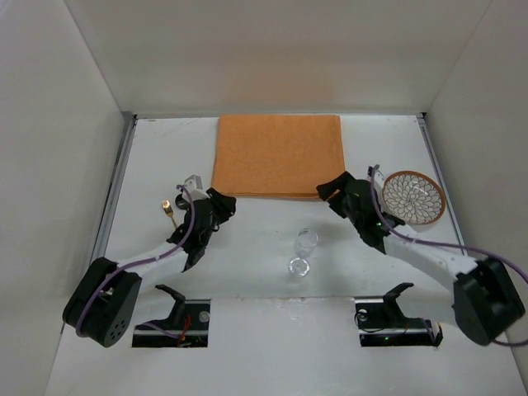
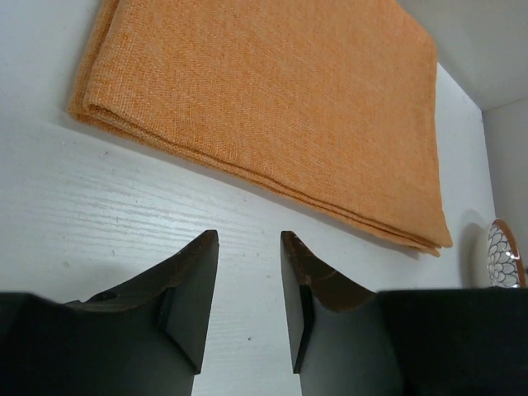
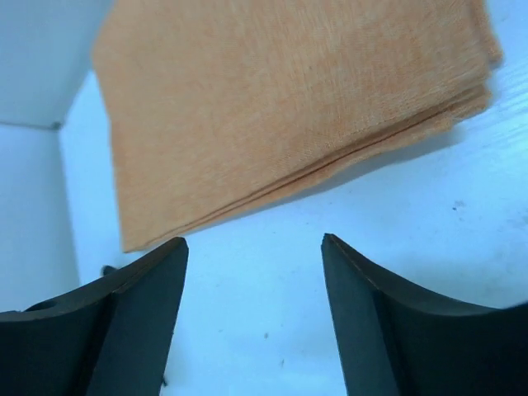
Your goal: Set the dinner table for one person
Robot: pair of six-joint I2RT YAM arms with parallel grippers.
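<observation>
**Both grippers positioned at the near edge of the folded placemat; nothing held.**

The left gripper (image 1: 223, 202) is noted with jaws narrowly parted and empty, just short of the near-left corner of the orange placemat (image 1: 278, 154). The right gripper (image 1: 330, 191) is noted wider open, likewise empty, by the near-right corner. The placemat lies folded in layers at the far middle of the dinner table (image 1: 247, 256). A patterned plate (image 1: 413, 197), a clear glass (image 1: 305, 242) and a small gold utensil (image 1: 167, 210) rest apart from it. Taking the patterned plate is judged the step in hand: the mat should be left lying where it is, and the right gripper brought over to the plate to grasp it.
</observation>
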